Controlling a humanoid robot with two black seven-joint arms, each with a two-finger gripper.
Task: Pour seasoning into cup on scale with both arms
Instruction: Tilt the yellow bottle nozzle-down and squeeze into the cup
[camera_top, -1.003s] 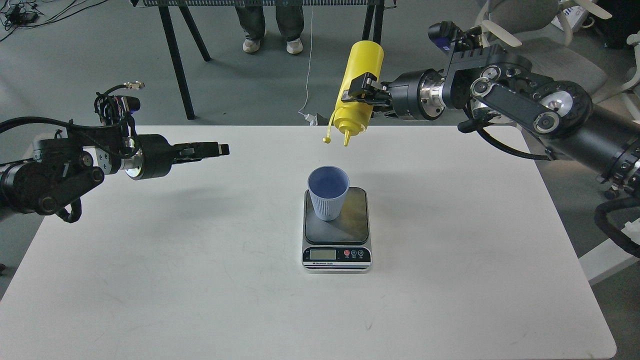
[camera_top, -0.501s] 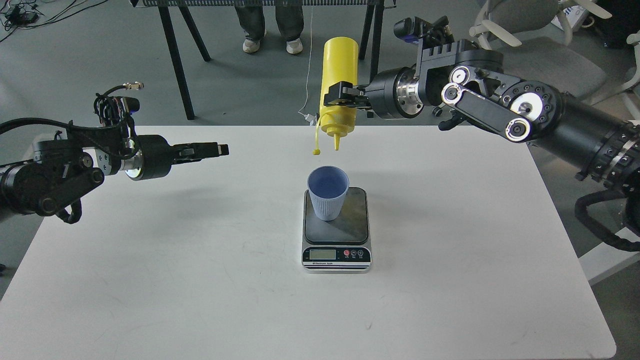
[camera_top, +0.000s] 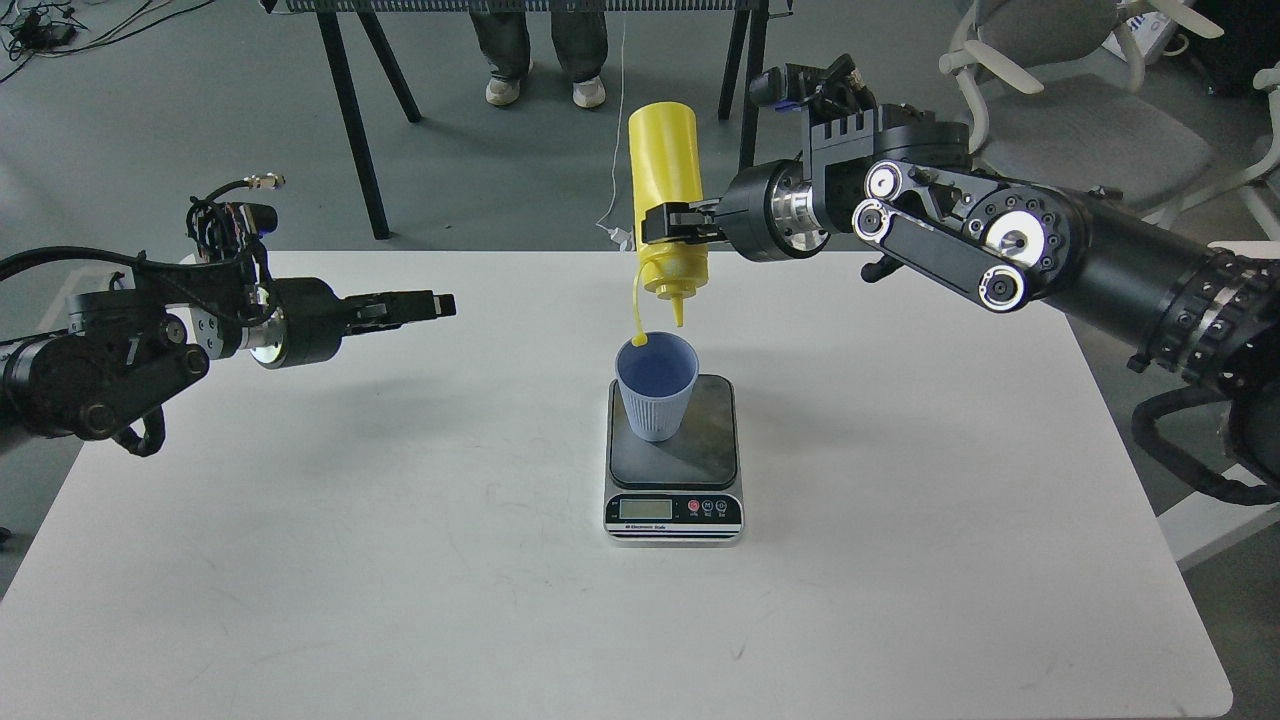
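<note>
The white table (camera_top: 300, 560) is lying under both my arms. The scale (camera_top: 672, 470) is sitting below my right claw (camera_top: 668, 222), which is clamping the upside-down yellow seasoning (camera_top: 667, 180). The blue cup (camera_top: 656, 385) is standing directly beneath its nozzle. My left claw (camera_top: 432, 303) is hanging well to the left, holding nothing, fingers looking pressed together

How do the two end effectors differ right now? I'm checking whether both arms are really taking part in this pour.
The right end effector is shut on the yellow squeeze bottle, holding it nozzle down over the light blue cup on the kitchen scale. The left end effector holds nothing and looks shut. The right one is above the cup; the left one hangs well off to the cup's left, touching nothing. Both are black and point inward over the white table.
</note>
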